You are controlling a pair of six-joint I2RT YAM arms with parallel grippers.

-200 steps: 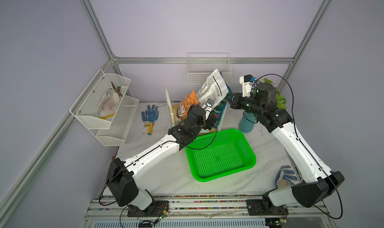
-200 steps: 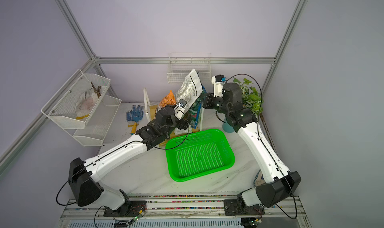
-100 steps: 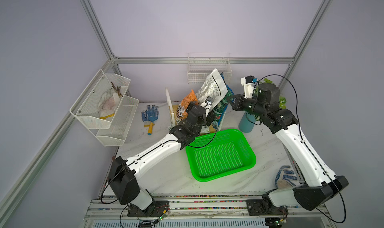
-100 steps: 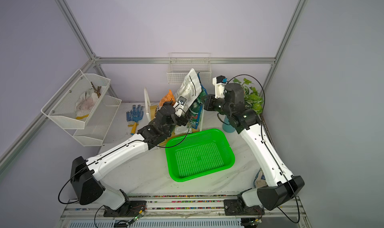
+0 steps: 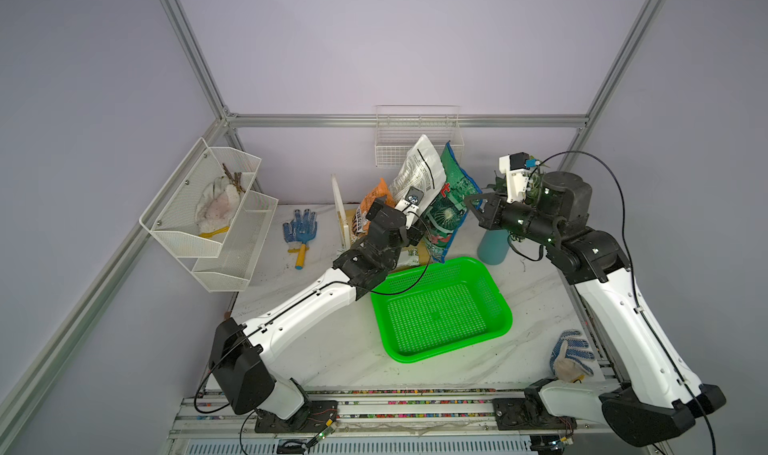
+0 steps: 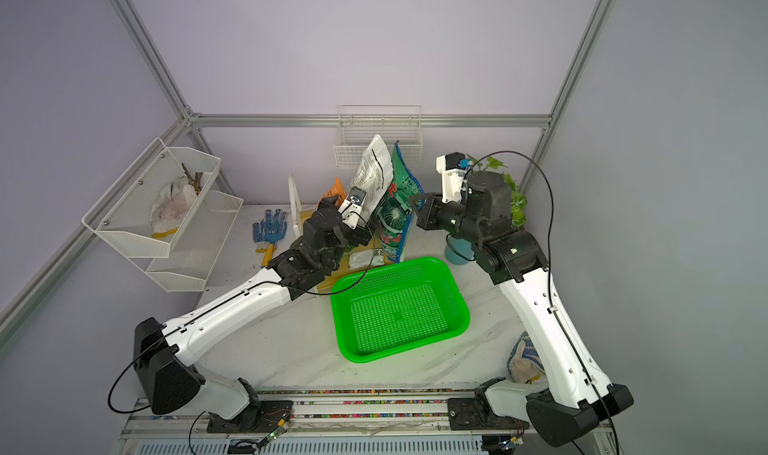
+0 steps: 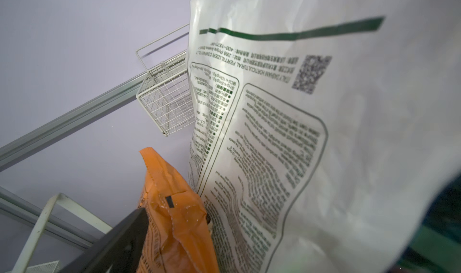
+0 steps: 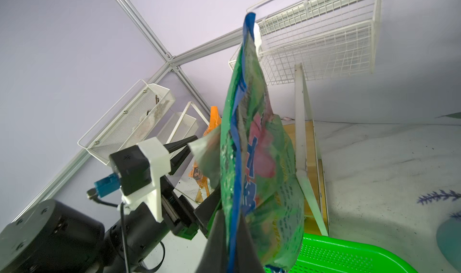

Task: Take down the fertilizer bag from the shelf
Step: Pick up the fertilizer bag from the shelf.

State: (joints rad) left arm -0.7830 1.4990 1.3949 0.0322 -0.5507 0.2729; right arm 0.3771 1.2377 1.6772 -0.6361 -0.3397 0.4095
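The white marbled worktop (image 5: pixel 332 349) carries the whole scene. On the left wall hangs a white mesh two-tier rack (image 5: pixel 178 224), with a pale cloth glove (image 5: pixel 216 208) and some brown twigs (image 5: pixel 232 178) in its upper bin. A bright green perforated plastic basket (image 5: pixel 436 316) sits mid-worktop between the two arms. Behind its far rim stands the shelf (image 5: pixel 338 208), a small two-tier stand of light wooden boards in a thin white metal frame. A white wire-grid basket (image 5: pixel 417 149) is fixed to the back wall above it.

The fertilizer bag (image 5: pixel 451 212) is a tall glossy green plastic sack edged by a blue seam. It stands nearly upright at the shelf's right end. Its top reaches in front of the wire-grid basket and its foot shows just above the green basket's far rim. Whether it rests on a board I cannot tell. A white sack printed in dark green stands just left of it, and a crumpled orange plastic bag (image 5: pixel 374 195) left of that.

A teal round pot (image 5: pixel 492 247) sits right of the shelf, under the right arm. A blue-dotted work glove (image 5: pixel 300 228) lies left of the shelf, and a white glove with blue dots (image 5: pixel 571 355) lies at the front right corner.

The right pincer (image 8: pixel 232 239) is clamped narrow on the bag's blue seam. The left pincer (image 8: pixel 207 164) is spread wide, with a black finger on each side of the white sack.
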